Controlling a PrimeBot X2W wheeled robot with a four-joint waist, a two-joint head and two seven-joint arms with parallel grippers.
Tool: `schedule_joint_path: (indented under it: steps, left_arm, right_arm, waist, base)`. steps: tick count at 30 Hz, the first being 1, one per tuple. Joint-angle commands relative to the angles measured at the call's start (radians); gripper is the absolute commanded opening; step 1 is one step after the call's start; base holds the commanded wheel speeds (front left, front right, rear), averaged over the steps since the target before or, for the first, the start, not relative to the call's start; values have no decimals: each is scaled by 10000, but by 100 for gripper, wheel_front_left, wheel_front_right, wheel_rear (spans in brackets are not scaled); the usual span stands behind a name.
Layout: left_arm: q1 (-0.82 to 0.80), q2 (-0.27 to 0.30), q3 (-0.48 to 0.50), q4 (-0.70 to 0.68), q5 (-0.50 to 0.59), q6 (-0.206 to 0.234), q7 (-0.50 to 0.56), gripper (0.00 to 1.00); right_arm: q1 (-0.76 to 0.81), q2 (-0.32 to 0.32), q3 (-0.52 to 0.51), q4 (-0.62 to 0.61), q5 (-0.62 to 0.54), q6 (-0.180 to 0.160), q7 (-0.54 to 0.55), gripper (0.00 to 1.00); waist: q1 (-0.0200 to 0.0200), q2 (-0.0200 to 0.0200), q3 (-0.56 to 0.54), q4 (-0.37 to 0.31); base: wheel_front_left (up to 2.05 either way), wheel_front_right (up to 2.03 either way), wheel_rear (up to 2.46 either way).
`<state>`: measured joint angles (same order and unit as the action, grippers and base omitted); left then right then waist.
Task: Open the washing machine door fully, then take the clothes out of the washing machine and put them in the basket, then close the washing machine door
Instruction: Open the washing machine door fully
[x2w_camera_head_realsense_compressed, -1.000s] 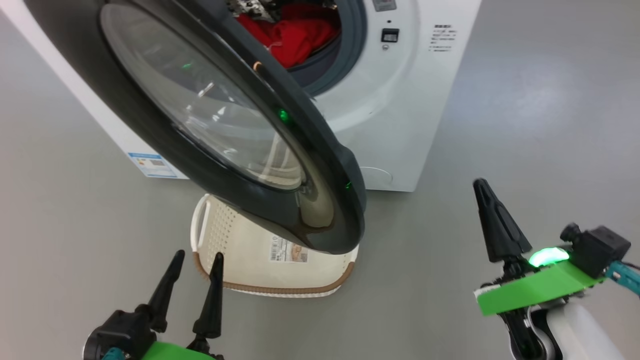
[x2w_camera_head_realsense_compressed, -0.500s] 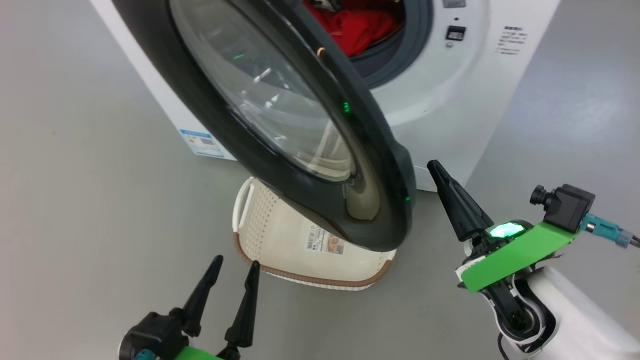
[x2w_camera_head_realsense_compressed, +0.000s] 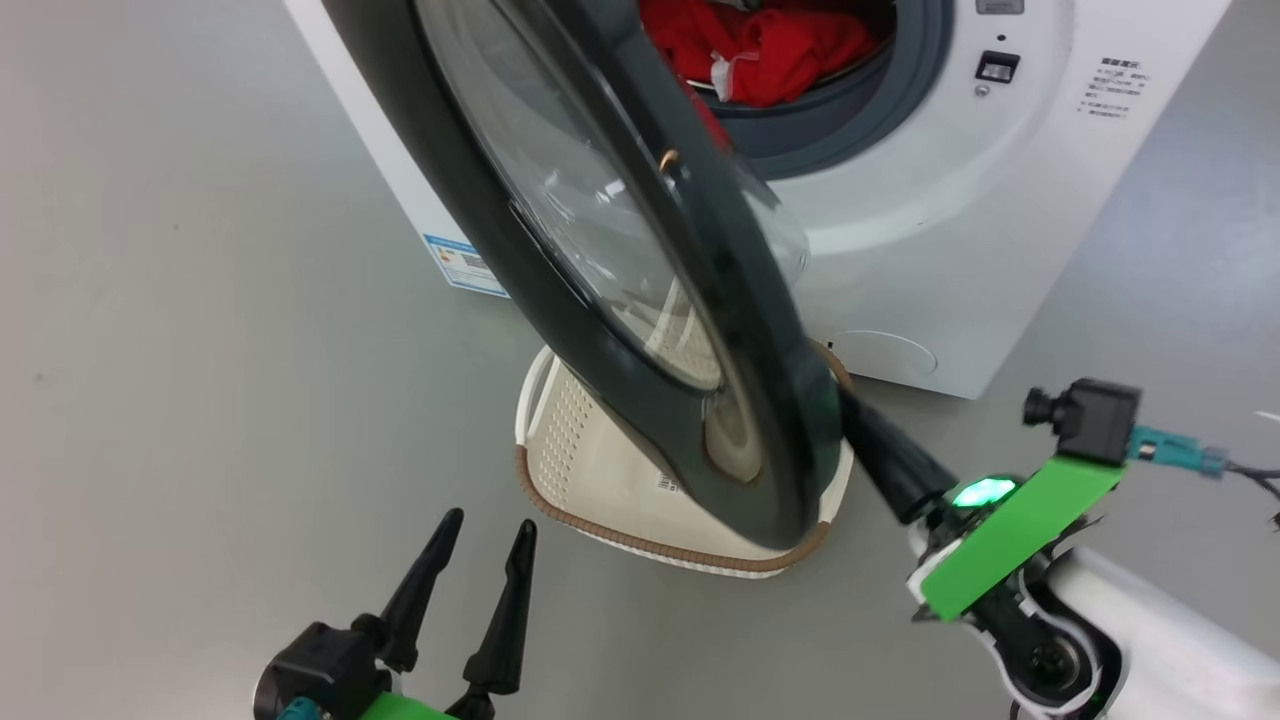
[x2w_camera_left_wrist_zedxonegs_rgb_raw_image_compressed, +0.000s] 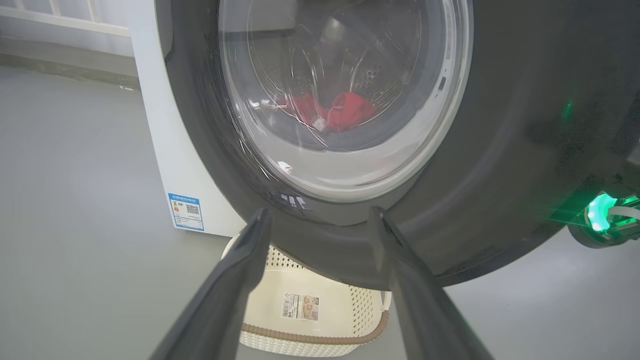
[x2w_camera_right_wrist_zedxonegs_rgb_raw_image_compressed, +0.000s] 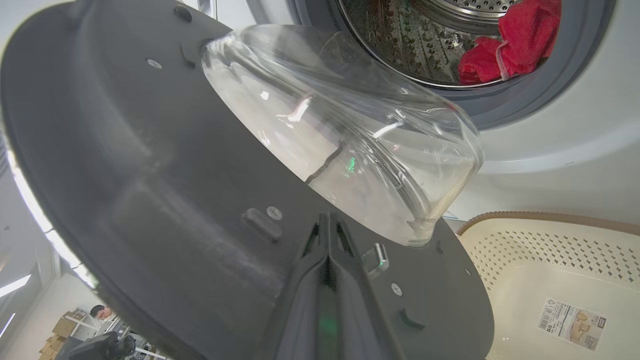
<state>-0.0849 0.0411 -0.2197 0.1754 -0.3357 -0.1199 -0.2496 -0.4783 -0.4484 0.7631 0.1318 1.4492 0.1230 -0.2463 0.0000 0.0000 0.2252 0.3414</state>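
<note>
Washing machine (x2w_camera_head_realsense_compressed: 900, 250): white front-loader on grey floor (x2w_camera_head_realsense_compressed: 150, 350)
Door (x2w_camera_head_realsense_compressed: 560, 300): partly open, black rim and glass bowl over the basket
Basket (x2w_camera_head_realsense_compressed: 600, 470): cream, on floor under door, just before machine
Clothes (x2w_camera_head_realsense_compressed: 770, 45): red, white trim, inside drum (x2w_camera_right_wrist_zedxonegs_rgb_raw_image_compressed: 400, 45)
Right pincer (x2w_camera_right_wrist_zedxonegs_rgb_raw_image_compressed: 327, 220): fingers together, tips against door's inner face
Left pincer (x2w_camera_head_realsense_compressed: 490, 520): fingers apart, empty, near door's outer side

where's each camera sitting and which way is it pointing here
Head view: on the head, looking down at the washing machine door, the basket under it and the washing machine; left gripper open lower left, right gripper shut behind the door's edge.
Left wrist view: low, facing the door's outer face; its open jaws rise from below.
Right wrist view: behind the door, facing its inner face; its shut jaws show.
Shared: both wrist views show the red clothes and the basket's label.
</note>
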Motion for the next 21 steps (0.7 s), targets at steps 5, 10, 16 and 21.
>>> schedule_joint_path:
  steps: [5,10,16,21]
  left_arm:
    - [-99,91,268,-266,-97,171,-122,100]
    - [27,91,291,-168,-136,273,-122,100]
    - [176,91,307,-54,-148,313,-122,100]
    - [303,91,264,24,-124,403,-122,100]
  right_arm:
    - [-70,13,880,-503,317,77,16,0]
    - [-72,109,1523,-501,417,77,-8,0]
    - [-131,310,2072,-456,560,77,-44,0]
    - [-178,481,2365,-455,683,77,-72,0]
  waist:
    - [0,0,-224,347]
    - [0,0,-423,728]
    - [0,0,-674,1335]
    - [0,0,-912,1873]
  base:
    - [0,0,0]
    - [0,0,0]
    - [0,0,0]
    - [0,0,0]
